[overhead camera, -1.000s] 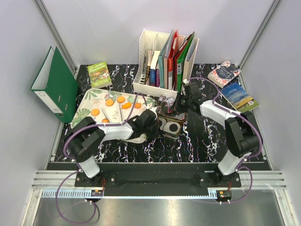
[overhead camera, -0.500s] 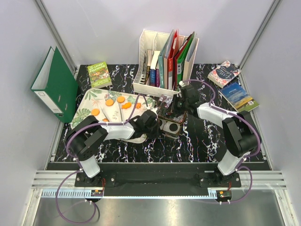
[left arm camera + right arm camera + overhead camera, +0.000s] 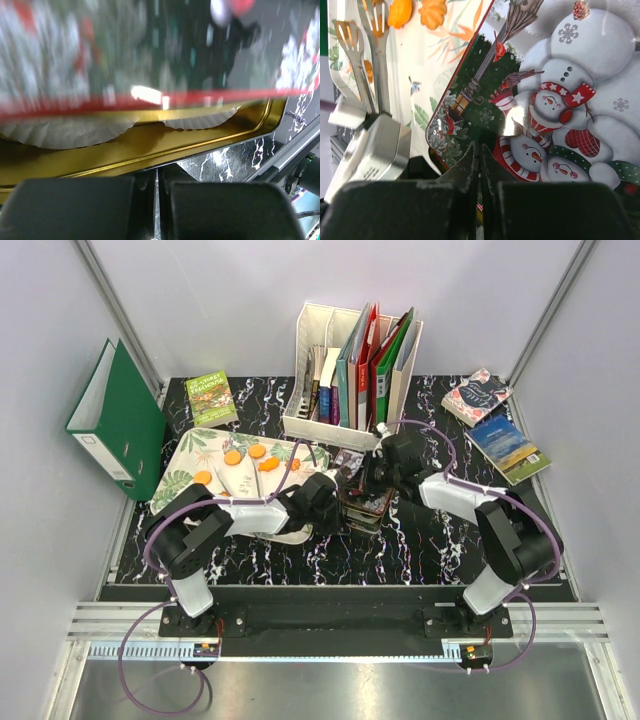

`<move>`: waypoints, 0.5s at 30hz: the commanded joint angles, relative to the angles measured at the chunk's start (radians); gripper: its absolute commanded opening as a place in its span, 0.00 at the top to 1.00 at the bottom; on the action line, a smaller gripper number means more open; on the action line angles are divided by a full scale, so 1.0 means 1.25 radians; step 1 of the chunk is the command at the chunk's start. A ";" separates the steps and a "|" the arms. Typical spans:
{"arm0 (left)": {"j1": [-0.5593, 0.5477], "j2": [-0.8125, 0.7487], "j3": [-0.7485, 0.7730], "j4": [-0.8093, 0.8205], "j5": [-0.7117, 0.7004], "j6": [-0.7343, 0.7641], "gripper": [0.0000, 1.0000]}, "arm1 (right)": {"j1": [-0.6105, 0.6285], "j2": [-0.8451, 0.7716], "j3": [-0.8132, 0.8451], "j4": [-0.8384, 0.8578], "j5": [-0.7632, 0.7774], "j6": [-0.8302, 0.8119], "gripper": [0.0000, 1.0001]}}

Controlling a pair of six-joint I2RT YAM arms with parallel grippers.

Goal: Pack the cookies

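Observation:
Several orange cookies [image 3: 257,451] lie on a leaf-print tray [image 3: 190,455] at the left; a few show in the right wrist view [image 3: 432,12]. No green or black cookie shows. My right gripper [image 3: 372,472] [image 3: 481,150] is shut on the edge of a snowman-print lid [image 3: 560,100] [image 3: 362,490], held tilted over the gold tin [image 3: 150,145]. My left gripper [image 3: 335,502] [image 3: 156,175] is shut at the tin's left rim and appears to pinch its wall. White paper cups [image 3: 65,132] sit inside the tin under the lid.
Metal tongs [image 3: 375,60] lie on the tray beside the cookies. A white file rack [image 3: 350,370] stands right behind the tin. A green binder [image 3: 120,420] and a green book [image 3: 211,398] are at the left, two books [image 3: 495,420] at the back right.
My right gripper has moved left and down with the lid, which now partly hides the tin's paper cups. The left gripper has stayed at the tin's rim.

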 commanded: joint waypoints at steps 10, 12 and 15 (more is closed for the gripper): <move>0.005 0.005 0.036 0.054 -0.030 -0.004 1.00 | 0.064 -0.071 -0.139 -0.114 0.025 0.015 0.97; 0.006 0.003 0.034 0.053 -0.034 -0.004 1.00 | 0.072 -0.076 -0.144 -0.113 0.028 0.019 0.97; 0.005 0.002 0.033 0.050 -0.039 -0.003 1.00 | 0.086 -0.082 -0.157 -0.112 0.032 0.027 0.98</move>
